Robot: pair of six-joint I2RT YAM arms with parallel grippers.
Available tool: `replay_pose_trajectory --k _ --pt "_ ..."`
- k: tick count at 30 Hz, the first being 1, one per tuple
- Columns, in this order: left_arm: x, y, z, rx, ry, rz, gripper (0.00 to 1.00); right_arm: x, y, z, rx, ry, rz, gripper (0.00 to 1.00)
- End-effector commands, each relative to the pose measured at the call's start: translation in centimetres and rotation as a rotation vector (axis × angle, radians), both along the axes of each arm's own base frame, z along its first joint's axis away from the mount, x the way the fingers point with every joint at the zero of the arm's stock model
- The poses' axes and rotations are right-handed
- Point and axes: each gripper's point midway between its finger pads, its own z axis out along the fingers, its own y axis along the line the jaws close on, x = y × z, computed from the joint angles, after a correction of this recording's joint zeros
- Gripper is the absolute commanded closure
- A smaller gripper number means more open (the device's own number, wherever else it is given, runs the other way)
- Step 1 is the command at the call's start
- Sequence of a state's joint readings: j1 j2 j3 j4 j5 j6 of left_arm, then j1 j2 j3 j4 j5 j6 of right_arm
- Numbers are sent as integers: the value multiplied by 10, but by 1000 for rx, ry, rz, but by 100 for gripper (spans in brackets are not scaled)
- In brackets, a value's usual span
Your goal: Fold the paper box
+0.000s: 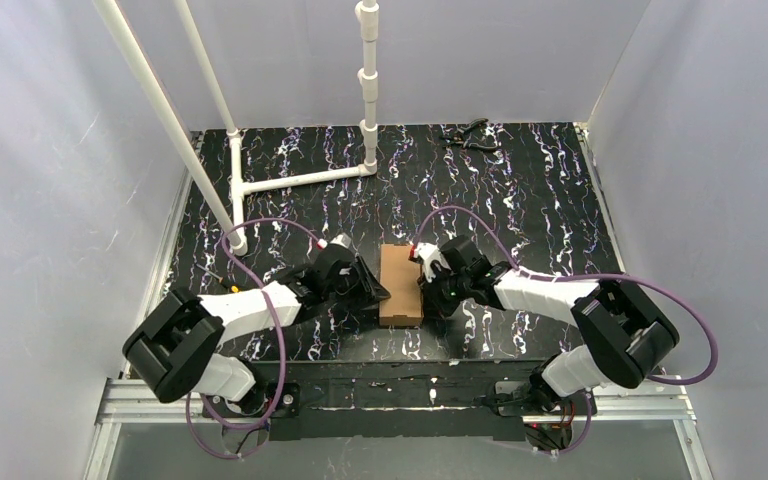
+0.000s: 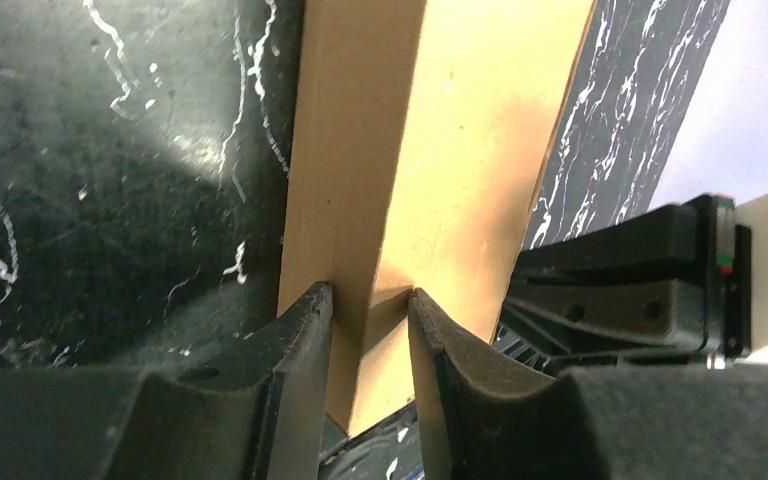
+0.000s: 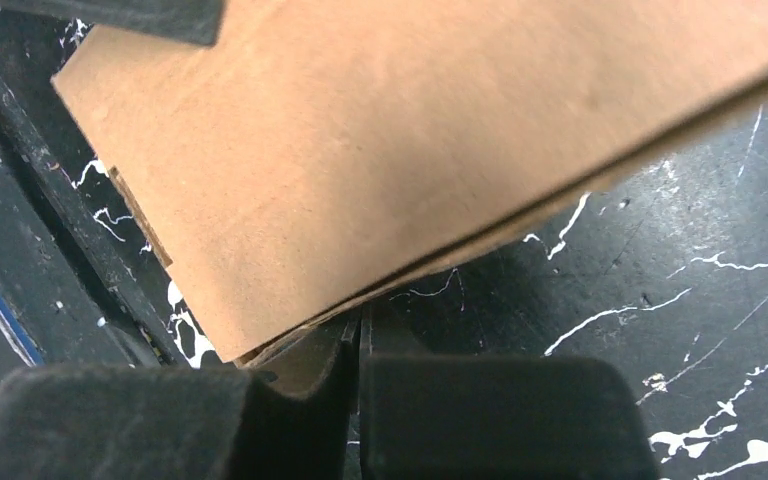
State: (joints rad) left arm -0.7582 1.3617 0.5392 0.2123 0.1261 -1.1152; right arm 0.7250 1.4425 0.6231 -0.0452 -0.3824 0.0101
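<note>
Black marbled table — box looks light, stiff, crease-prone; left gripper is at one side edge, right gripper at the other.

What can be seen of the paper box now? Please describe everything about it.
The paper box is plain, unmarked brown cardboard, a narrow rectangle from above, lying near the front edge of the table. It has clear depth, with two layers showing at one edge. The left gripper is at its left side, the right gripper is shut at its right edge.
</note>
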Motion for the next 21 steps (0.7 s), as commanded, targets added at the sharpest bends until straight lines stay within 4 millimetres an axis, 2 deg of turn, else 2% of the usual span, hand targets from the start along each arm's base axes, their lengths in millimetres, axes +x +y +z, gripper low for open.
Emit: replay_pose_trajectory --k 1,5,9,13,17,21 --pt "-2 -23 7 -18 -11 -55 71 9 33 37 119 -106 67 91" --pt "0 -27 12 -27 -21 -63 70 25 29 38 72 -166 34 89" --pt "0 -16 16 -20 -53 -31 63 56 1 46 46 -159 -82 87" --pt "-3 2 25 -10 -103 -11 47 69 -27 61 101 -186 -145 86" --pt "-10 17 35 -8 -176 -27 29 84 -42 70 127 -229 -190 84" --pt "-12 32 34 2 -196 2 16 100 -52 70 86 -262 -225 82"
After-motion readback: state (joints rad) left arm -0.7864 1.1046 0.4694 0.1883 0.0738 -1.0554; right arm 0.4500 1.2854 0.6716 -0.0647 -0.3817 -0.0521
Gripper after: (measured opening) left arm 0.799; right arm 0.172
